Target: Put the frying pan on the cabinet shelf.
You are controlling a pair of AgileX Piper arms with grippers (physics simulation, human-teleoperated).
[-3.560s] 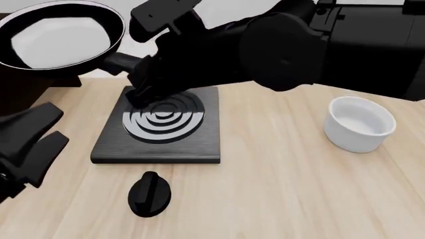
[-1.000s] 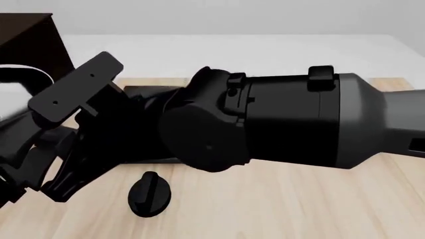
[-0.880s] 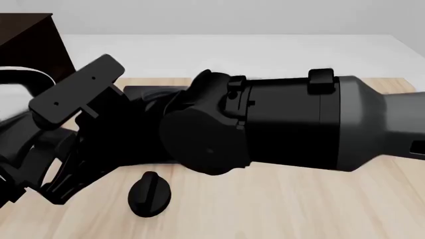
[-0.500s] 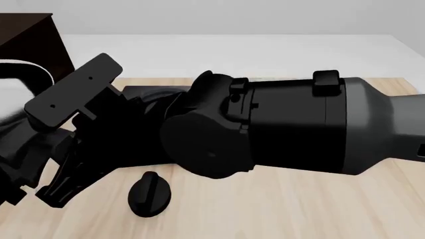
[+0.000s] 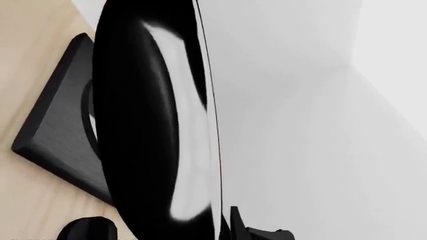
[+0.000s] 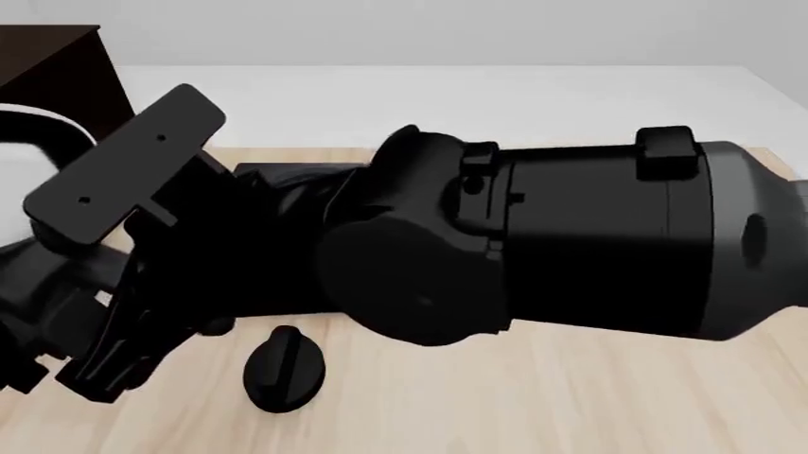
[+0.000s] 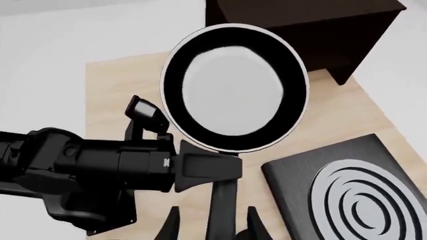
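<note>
The frying pan [image 7: 235, 87] hangs level near the table's far left corner, just in front of the dark cabinet [image 7: 300, 20]. Its long handle [image 7: 222, 207] runs back between my right gripper's [image 7: 213, 214] fingers, which stand open with a gap on each side. My left gripper [image 7: 212, 172] comes in from the side and is shut on the handle close to the pan. From the front only the pan's rim [image 6: 32, 121] shows at the left edge. In the left wrist view the pan [image 5: 153, 125] is edge-on and very near. No shelf board is visible.
The square stove plate [image 7: 347, 200] lies on the table to the pan's right. A loose black knob [image 6: 284, 369] sits in front of it. My right arm [image 6: 555, 246] crosses most of the front view and hides the table's middle.
Since 3.6 s ago my right arm has swung far left across the table. Over the last second it shifted only slightly, and the pan's rim rose a little at the left edge.
</note>
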